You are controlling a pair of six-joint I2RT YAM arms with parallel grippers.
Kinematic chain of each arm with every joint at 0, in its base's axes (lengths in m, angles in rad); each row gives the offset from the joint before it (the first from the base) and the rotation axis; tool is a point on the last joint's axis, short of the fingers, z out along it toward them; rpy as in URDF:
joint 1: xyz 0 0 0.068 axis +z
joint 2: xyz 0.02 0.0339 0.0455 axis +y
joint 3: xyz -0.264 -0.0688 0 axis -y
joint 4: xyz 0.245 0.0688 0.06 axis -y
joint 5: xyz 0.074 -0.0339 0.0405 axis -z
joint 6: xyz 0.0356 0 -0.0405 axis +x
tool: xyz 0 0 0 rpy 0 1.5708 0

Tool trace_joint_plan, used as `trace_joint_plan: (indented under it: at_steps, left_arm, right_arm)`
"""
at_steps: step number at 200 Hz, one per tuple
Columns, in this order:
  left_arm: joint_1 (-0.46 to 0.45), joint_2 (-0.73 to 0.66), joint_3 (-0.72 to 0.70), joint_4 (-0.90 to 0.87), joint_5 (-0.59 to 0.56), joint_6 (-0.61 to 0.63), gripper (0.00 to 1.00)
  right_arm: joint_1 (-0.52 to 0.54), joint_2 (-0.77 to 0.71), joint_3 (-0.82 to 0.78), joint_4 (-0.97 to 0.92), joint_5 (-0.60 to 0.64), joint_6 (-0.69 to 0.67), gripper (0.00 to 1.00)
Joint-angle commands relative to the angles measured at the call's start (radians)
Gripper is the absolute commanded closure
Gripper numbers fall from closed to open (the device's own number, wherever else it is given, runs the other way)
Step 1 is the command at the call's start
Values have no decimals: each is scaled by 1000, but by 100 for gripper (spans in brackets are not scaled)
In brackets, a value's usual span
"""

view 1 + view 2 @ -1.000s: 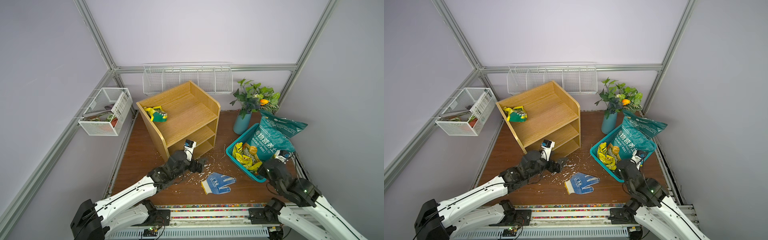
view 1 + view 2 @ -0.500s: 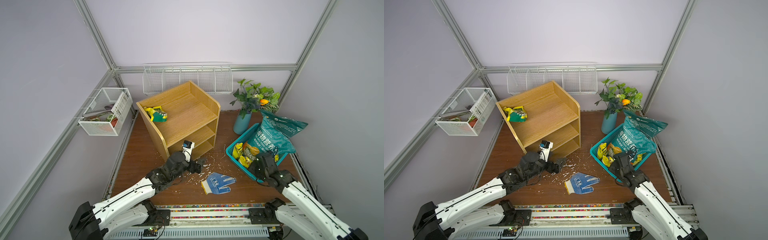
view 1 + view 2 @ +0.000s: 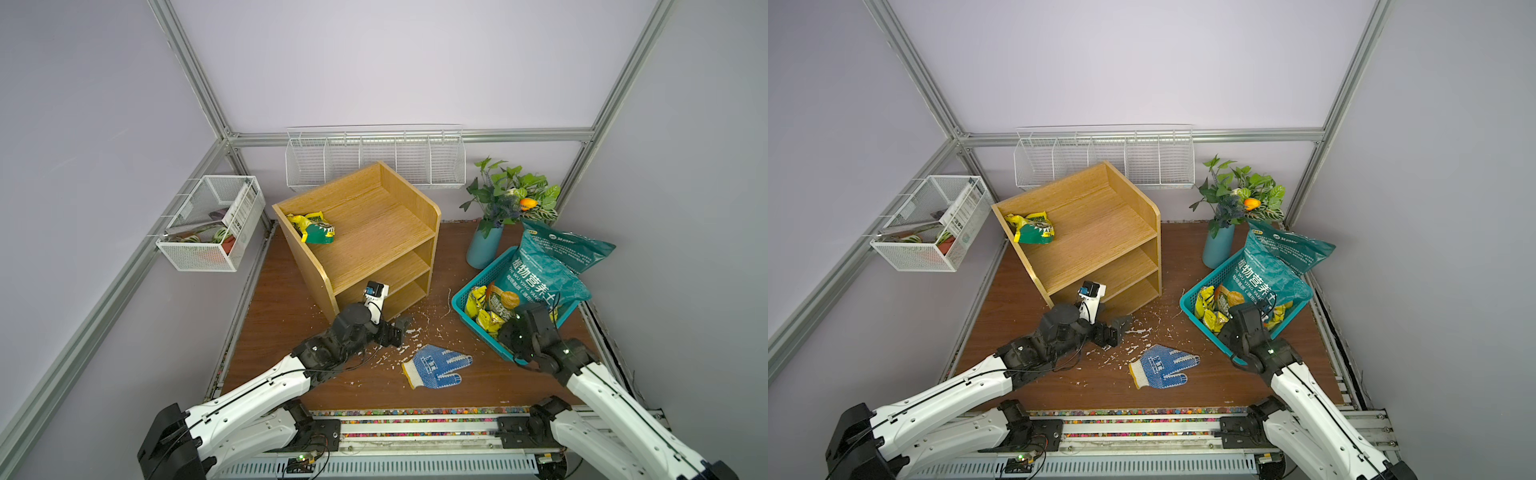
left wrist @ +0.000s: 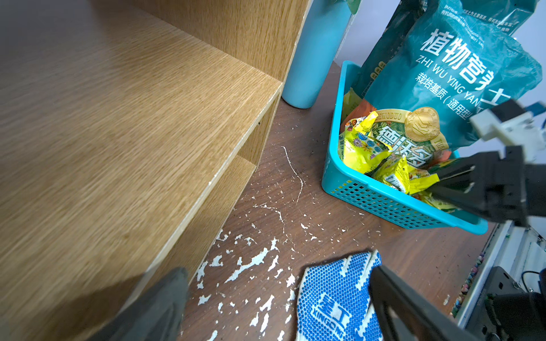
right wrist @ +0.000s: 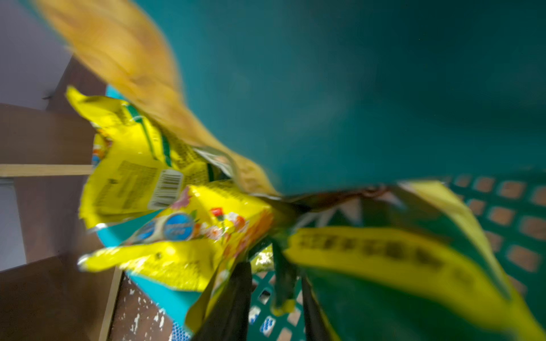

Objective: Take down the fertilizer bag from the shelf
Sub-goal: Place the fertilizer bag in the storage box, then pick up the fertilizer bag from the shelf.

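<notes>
One yellow-and-green fertilizer bag lies on the top board of the oak shelf, near its back left corner. My right gripper reaches into the teal basket. Its jaws are parted and open, and a thin corner of a green-and-yellow bag hangs loose between them. Several other small yellow bags lie in the basket. My left gripper is open and empty, well above the floor in front of the shelf.
A big teal soil bag leans in the basket's far side. A blue-dotted glove and white flakes lie on the brown floor. A teal vase with plants stands behind the basket. White wire baskets hang on the walls.
My right arm swung left over the basket with a small bag, and its jaws have now parted, leaving the bag among the others. The left arm has hardly moved.
</notes>
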Motion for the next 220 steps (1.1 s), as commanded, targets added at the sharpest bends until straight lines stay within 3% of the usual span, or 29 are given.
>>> trace_joint_plan:
  at_steps: [1, 26, 35, 69, 114, 151, 193, 220]
  left_arm:
    - [4, -17, -9, -7, -23, -2, 0]
    - [4, -18, -8, -7, -26, -2, 0]
    - [4, -18, -7, -10, -26, -3, 0]
    - [4, -32, -8, -30, -17, -13, 0]
    - [4, -72, -26, -87, -12, -24, 0]
    - [4, -128, -49, -124, -30, -26, 0]
    - [3, -157, -55, -148, -34, -27, 0]
    - [3, -164, -61, -144, -37, -27, 0]
  right_arm:
    - [-1, 29, 156, -143, 26, -116, 54]
    - [48, 96, 331, -161, 29, -161, 35]
    - [91, 135, 399, -174, 46, -180, 32]
    - [320, 302, 653, -164, 140, -275, 41]
    - [527, 586, 1080, -130, 129, -469, 41]
    - [563, 758, 1253, 74, -56, -514, 40]
    - [584, 984, 1466, 177, -217, -526, 37]
    - [587, 1075, 1531, 256, -268, -500, 28]
